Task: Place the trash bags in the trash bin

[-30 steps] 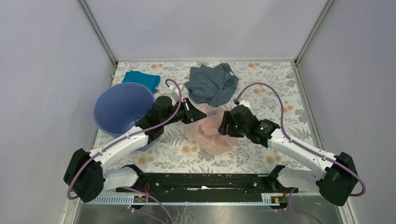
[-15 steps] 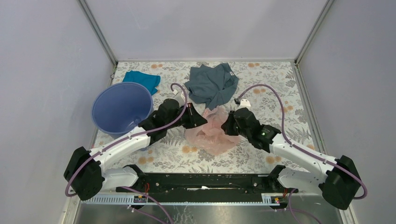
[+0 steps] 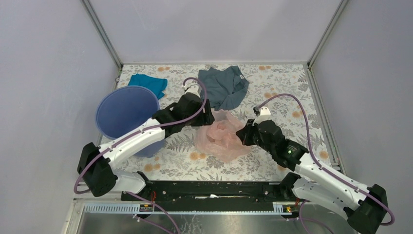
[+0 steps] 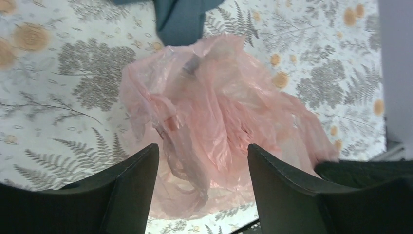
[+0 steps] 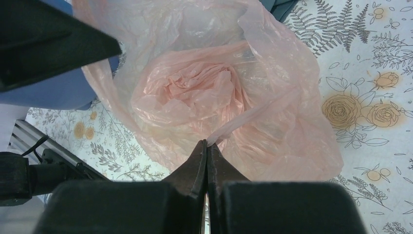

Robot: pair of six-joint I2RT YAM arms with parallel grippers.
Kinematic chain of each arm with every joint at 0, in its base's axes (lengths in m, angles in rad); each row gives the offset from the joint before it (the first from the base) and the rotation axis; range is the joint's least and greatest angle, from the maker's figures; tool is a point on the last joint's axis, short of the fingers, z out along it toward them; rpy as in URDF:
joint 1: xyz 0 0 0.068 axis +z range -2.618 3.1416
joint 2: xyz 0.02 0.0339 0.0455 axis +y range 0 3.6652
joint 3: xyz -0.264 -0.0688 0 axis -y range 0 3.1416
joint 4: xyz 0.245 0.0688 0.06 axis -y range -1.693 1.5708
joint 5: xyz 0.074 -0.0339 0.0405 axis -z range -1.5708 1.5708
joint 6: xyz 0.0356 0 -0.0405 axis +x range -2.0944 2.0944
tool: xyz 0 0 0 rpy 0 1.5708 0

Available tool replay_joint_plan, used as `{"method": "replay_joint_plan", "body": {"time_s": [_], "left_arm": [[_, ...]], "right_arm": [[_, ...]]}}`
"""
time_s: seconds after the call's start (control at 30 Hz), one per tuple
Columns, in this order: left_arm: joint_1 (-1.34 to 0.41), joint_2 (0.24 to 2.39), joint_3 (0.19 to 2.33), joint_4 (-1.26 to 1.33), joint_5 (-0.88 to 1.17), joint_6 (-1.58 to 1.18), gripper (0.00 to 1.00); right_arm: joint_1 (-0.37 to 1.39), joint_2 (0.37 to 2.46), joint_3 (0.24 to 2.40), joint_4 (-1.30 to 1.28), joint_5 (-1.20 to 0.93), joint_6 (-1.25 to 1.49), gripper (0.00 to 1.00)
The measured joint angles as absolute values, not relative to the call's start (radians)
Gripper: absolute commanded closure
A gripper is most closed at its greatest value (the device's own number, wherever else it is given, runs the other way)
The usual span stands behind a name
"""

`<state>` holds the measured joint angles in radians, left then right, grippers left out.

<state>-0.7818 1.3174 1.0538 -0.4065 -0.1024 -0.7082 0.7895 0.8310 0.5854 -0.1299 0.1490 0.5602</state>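
Lying crumpled near the middle of the tabletop (image 3: 272,92), the pink trash bag (image 3: 221,139) sits between the two hands, its far edge touching the grey-blue garment (image 3: 223,87). The bin (image 3: 127,114) stands near the left edge, apart from the bag, with its mouth open to the overhead view. The right hand (image 5: 207,146) is pressed together and pinches a thin fold of the bag's right-side film. The left hand (image 4: 200,156) hovers over the far side with its fingers spread, holding nothing. The bag looks very light, limp and slippery. It will likely billow, stretch and slide out of a shallow pinch, and a hard pull could tear the film. A bunched fold or the gathered rim probably gives a surer hold than a single layer. Because the bag is nearly as wide as the bin, it may need gathering before it goes in. By count there is one bag, one bin, two cloths (the garment and a teal cloth (image 3: 148,83) toward the far left corner) and two hands.
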Motion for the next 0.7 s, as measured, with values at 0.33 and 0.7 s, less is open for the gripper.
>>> {"method": "replay_joint_plan", "body": {"time_s": [0.33, 0.7], "left_arm": [[-0.785, 1.436, 1.160, -0.558, -0.242, -0.645, 1.00], [-0.706, 1.703, 1.481, -0.471, 0.035, -0.575, 1.00]], "right_arm": [[0.789, 0.768, 0.587, -0.216, 0.174, 0.566, 1.00], [0.417, 1.187, 0.950, -0.416, 0.127, 0.550, 1.00]]}}
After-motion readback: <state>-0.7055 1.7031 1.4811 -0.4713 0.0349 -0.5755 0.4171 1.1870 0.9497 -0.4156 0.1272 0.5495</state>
